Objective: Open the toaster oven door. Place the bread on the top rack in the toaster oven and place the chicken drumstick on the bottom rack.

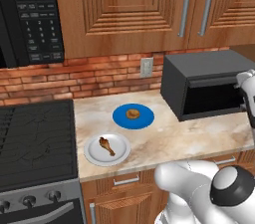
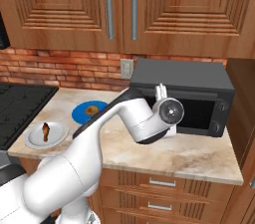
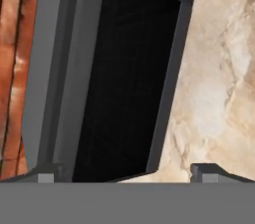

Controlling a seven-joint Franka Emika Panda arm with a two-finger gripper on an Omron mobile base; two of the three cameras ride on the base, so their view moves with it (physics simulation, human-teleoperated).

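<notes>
The toaster oven door [image 3: 127, 76] is judged shut, at the front of the toaster oven [image 2: 182, 86] on the counter [image 2: 164, 151]; the hand [image 3: 127, 170], fingers spread wide, is held just before it; the door's upper edge should be caught squarely and drawn down steadily; the bread [image 1: 132, 114] and the chicken drumstick [image 1: 106, 146] lie on plates well apart.

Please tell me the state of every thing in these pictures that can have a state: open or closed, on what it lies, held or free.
toaster oven door: closed.
toaster oven: on the counter, nothing placed inside yet as far as the dark window shows.
bread: lying free on the blue plate.
chicken drumstick: lying free on the white plate.
gripper: open, empty, in front of the door.
</notes>
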